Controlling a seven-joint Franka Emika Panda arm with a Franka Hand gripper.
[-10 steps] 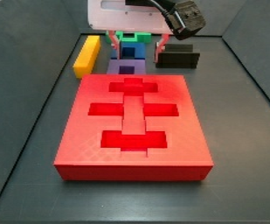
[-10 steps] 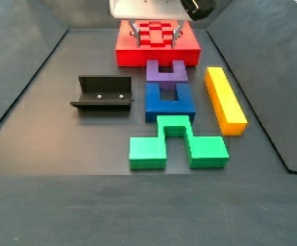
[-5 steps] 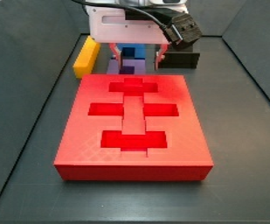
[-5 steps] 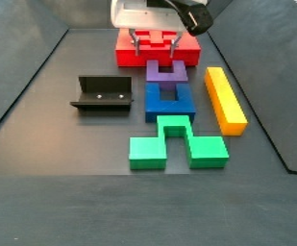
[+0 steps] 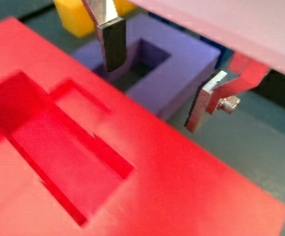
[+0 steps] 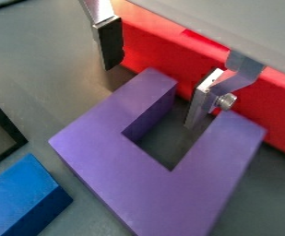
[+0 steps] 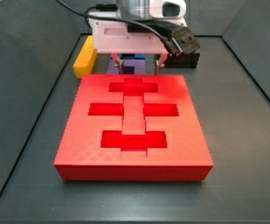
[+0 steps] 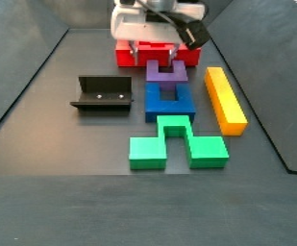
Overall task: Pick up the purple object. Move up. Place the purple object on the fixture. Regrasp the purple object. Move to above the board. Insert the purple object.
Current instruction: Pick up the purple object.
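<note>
Nothing done yet: gripper [image 6: 157,72], fingers apart, straddles the purple object [image 6: 170,161] at the board's [image 8: 148,50] 6 o'clock edge

Blue block [image 8: 171,99] touches green block [image 8: 178,141], it seems; yellow bar [image 8: 225,98] lies beside.

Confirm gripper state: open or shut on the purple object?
Open. Gripper fingers straddle the purple object with gaps showing; nothing clamped.

Even, diffuse overhead light, soft shadows under the gripper [image 6: 157,78]; wrist views sharp near its fingers, softer beyond; side views coarse, faint floor sheen.
</note>
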